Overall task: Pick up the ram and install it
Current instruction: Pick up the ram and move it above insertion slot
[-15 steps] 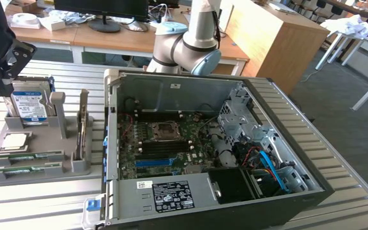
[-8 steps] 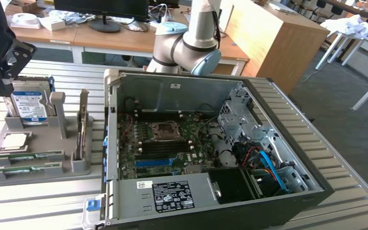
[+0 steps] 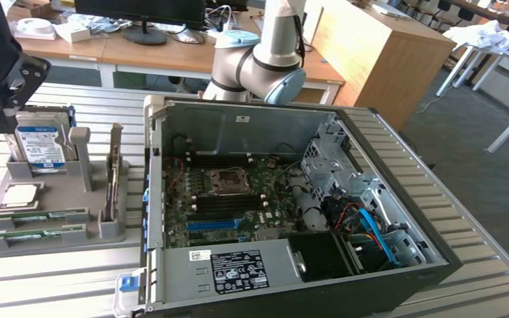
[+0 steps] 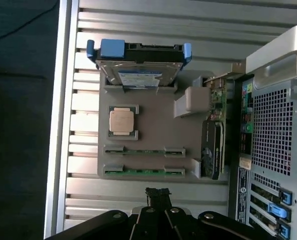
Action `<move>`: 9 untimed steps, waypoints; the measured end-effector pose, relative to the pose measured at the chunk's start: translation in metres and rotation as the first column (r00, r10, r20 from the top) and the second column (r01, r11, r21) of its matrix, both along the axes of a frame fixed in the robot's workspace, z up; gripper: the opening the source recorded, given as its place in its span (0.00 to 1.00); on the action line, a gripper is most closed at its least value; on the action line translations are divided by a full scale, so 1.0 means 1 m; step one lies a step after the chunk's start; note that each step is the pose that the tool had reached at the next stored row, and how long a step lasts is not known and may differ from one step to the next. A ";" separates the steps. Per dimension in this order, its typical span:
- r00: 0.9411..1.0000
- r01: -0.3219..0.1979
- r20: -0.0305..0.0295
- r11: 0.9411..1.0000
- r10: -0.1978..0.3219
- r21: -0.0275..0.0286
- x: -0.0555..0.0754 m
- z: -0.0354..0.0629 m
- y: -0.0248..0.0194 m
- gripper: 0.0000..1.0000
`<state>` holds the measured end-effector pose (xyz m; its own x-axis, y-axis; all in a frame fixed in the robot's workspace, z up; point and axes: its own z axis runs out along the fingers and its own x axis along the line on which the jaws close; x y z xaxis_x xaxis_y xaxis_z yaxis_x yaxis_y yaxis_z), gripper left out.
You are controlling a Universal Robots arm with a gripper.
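Hanging over the grey holder (image 3: pixel 60 195) at the exterior view's left, the tool (image 3: pixel 3 124) is clenched, and in the wrist view its dark fingers (image 4: pixel 157 194) press together with nothing between them. It touches none of the parts.

The ram (image 3: pixel 34 235) sits in the holder's outermost slot, a thin green strip caught between grey blocks at both ends. In the wrist view this ram (image 4: pixel 143 171) is the part nearest the fingertips, with a bare strip of holder (image 4: pixel 153 130) and surface (image 4: pixel 83 100) between them. A second stick (image 3: pixel 38 216) lies in the next slot, parallel and just beside it, and shows again in the wrist view (image 4: pixel 143 151).

Beyond the sticks a square silver chip (image 4: pixel 122 120) rests in its own recess. A drive (image 4: pixel 138 65) with a blue label stands upright at the holder's far end, and in the exterior view the tool hangs in front of this drive (image 3: pixel 40 142). A card (image 4: pixel 213 150) stands on edge along the holder's side nearest the case (image 3: pixel 228 126).

The case lies open on the slatted metal surface (image 3: pixel 51 285), just beside the holder at the exterior view's right. Its board (image 3: pixel 228 205) faces up, with a socket (image 3: pixel 228 179) near the middle. The arm (image 3: pixel 264 59) rises behind the case.
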<state>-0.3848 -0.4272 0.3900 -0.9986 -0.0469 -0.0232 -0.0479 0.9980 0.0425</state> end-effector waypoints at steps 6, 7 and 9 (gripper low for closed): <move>0.994 -0.108 0.000 0.994 0.108 -0.003 0.000 0.0000 0.0000 0.10; 0.992 -0.125 0.000 0.992 0.125 -0.004 0.000 0.0000 0.0000 0.10; 0.987 -0.160 0.000 0.987 0.160 -0.005 0.000 0.0000 0.0000 0.10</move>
<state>-0.3848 -0.4272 0.3900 -0.9782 -0.2067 -0.0227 -0.2074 0.9775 0.0379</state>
